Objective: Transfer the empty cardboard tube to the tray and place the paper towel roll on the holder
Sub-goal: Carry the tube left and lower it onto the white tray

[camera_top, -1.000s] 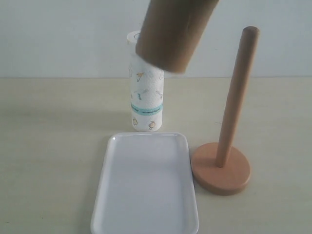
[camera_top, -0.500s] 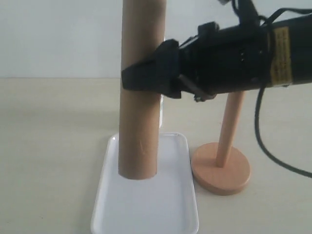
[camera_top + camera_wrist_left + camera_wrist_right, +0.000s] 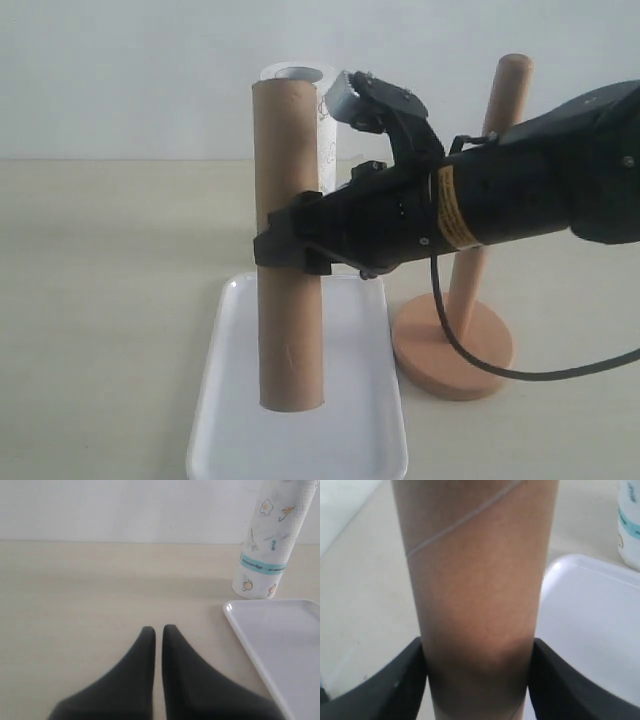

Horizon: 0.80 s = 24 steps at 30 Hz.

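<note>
Empty cardboard tube [image 3: 290, 335], plain brown, upright

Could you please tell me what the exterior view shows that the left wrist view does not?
Exterior only: the brown cardboard tube, upright, clamped by the right gripper, and the light wooden post holder. Left wrist only: the left gripper, fingers together. Both: the white printed paper towel roll and the shallow white rectangular tray.

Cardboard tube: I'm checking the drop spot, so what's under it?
The tray lies under the upright tube, gripped by the right tool. Contact between them cannot be told.
</note>
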Each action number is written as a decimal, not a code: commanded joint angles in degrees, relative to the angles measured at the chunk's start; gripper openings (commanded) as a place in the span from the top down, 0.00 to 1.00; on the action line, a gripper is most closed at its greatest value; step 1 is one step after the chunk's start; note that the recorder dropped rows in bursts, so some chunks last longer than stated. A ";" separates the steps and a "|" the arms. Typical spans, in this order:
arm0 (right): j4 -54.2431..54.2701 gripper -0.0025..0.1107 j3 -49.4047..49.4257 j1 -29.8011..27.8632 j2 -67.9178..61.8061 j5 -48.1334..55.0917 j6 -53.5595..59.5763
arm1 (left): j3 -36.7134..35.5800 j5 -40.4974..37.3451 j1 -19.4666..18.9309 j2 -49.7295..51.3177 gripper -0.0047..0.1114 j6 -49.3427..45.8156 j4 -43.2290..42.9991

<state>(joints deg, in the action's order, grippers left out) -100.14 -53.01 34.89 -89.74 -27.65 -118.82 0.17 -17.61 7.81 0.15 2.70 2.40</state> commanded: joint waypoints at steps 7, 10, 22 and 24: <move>0.19 0.98 -0.11 2.23 -5.09 3.37 -0.74 | -0.17 0.04 -0.24 -0.15 0.92 -0.29 -0.03; 0.19 0.98 -0.11 4.12 -6.19 7.54 -0.74 | -0.17 0.04 -0.24 -0.15 0.92 -0.29 -0.03; 0.19 0.98 -0.11 5.90 -12.00 16.13 -1.31 | -0.17 0.09 -0.24 -0.15 0.92 -0.29 -0.03; 0.19 0.98 -0.11 5.90 -12.90 15.29 -1.31 | -0.17 0.09 -0.24 -0.15 0.92 -0.29 -0.03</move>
<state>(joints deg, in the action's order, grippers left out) -99.91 -53.01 40.60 -101.71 -11.94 -120.15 0.17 -17.61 7.81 0.15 2.70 2.40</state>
